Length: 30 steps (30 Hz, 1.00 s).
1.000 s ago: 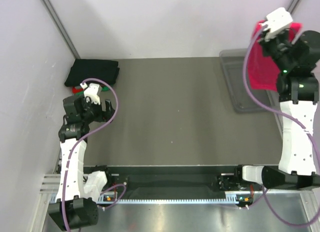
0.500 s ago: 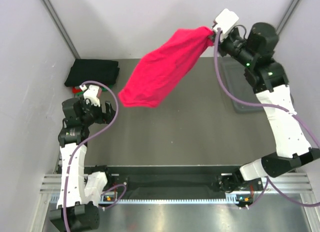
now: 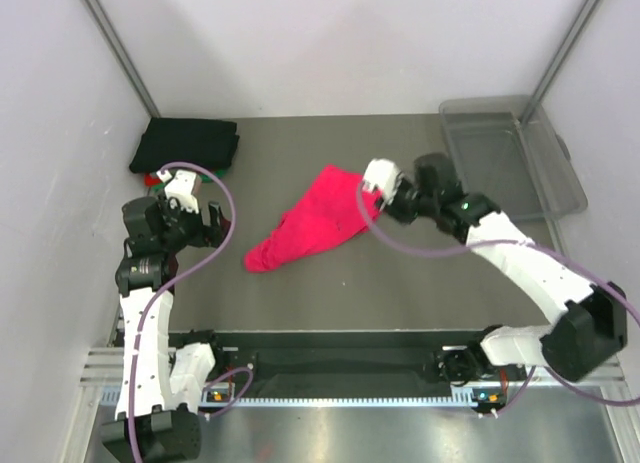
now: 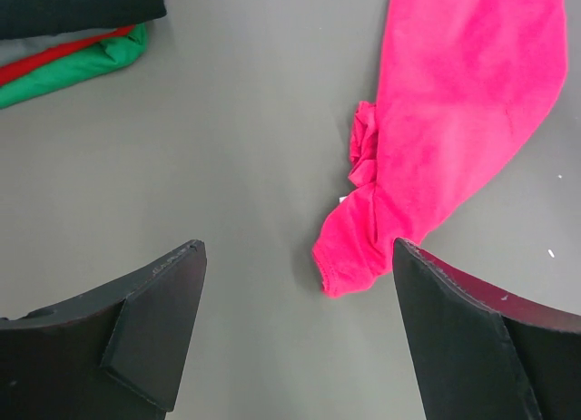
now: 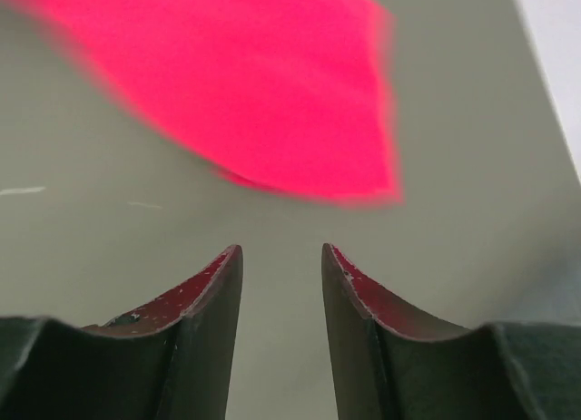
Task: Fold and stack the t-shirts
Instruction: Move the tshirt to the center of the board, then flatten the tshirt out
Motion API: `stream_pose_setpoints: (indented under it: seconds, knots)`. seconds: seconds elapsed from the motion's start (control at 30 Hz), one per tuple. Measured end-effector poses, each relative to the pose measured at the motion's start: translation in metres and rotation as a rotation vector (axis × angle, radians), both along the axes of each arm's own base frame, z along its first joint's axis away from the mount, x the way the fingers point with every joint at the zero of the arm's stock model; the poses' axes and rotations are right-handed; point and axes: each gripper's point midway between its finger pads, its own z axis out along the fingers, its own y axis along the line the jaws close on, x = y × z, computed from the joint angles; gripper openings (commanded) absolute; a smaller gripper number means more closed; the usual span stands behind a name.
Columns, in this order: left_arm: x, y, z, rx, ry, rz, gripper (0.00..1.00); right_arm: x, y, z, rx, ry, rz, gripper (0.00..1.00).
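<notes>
Left gripper (image 4: 295, 252): near me, fingers spread wide, holds nothing, hangs over table (image 3: 400, 273).
Pink-red tee (image 3: 305, 226): lies in crumpled heap mid-table. Not folded, not on pile.
Right gripper (image 5: 281, 252): fingers apart, nothing between them, just beside tee's right corner.
Far left corner: pile with black tee (image 3: 186, 143) on top, grey tee, red tee (image 4: 64, 55) and green tee (image 4: 77, 71) under it.
Far right: clear bin (image 3: 480, 108).
I think four tees done, one left to fold and stack.
My count: five tees, one bin, two grippers.
</notes>
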Motion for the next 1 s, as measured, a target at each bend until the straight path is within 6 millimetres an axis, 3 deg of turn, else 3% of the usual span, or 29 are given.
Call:
stream_pose_setpoints:
  seconds: [0.07, 0.13, 0.23, 0.33, 0.47, 0.7, 0.87, 1.0]
  knots:
    - [0.001, 0.004, -0.001, 0.006, 0.006, 0.016, 0.85, -0.048, 0.043, 0.004, 0.024, 0.011, 0.218, 0.36]
    - [0.004, 0.012, -0.003, 0.022, 0.022, 0.056, 0.77, -0.081, 0.077, 0.007, 0.058, 0.016, 0.387, 0.36]
    - [0.015, 0.036, 0.001, 0.066, 0.042, 0.169, 0.77, -0.108, 0.107, -0.010, 0.039, 0.051, 0.534, 0.38]
    - [0.021, 0.066, 0.009, 0.114, 0.051, 0.309, 0.76, -0.117, 0.132, -0.041, -0.016, 0.120, 0.613, 0.38]
    - [0.018, 0.098, 0.002, 0.158, 0.089, 0.459, 0.76, -0.127, 0.173, -0.070, -0.068, 0.166, 0.711, 0.37]
    - [0.013, 0.134, -0.027, 0.179, 0.213, 0.606, 0.75, -0.143, 0.250, -0.074, -0.033, 0.104, 0.833, 0.35]
    - [0.007, 0.152, -0.031, 0.178, 0.234, 0.670, 0.75, -0.138, 0.288, -0.079, 0.009, 0.107, 0.845, 0.31]
    - [0.002, 0.168, -0.042, 0.162, 0.277, 0.713, 0.75, -0.130, 0.311, -0.095, 0.023, 0.145, 0.841, 0.31]
